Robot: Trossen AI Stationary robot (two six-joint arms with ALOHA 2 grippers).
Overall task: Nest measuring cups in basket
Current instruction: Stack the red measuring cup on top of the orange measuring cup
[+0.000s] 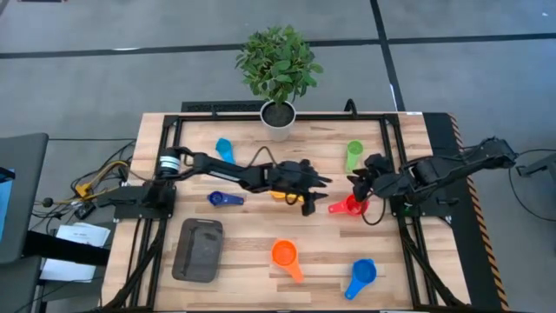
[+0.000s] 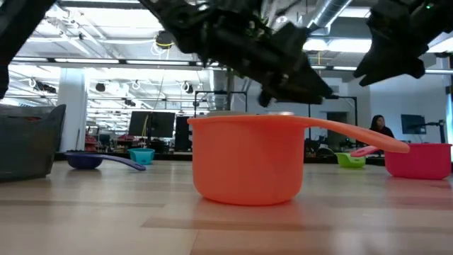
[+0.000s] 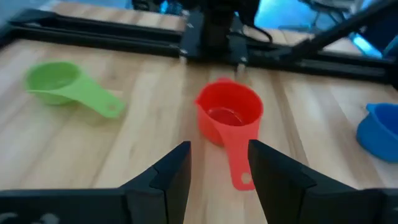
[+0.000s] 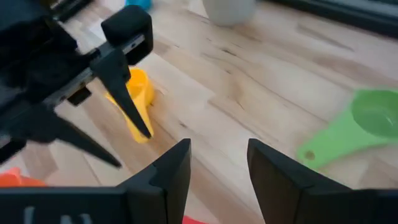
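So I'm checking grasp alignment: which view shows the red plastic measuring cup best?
The left wrist view: the red plastic measuring cup sits centred, bowl and handle clear. The high view shows it small; the low view at the edge; the right wrist view barely shows it.

Two dark, jointed arms, the left arm point(image 1: 217, 169) ringed by a silver-white band, trailing black cables.

Right gripper point(image 4: 217, 177) open over red plastic measuring cup. Left gripper point(image 4: 118, 127) open above small yellow plastic measuring cup point(image 4: 138, 93). Green plastic measuring cup point(image 4: 364, 124) near bench's right edge. White plant pot point(image 4: 229, 9) at far edge.
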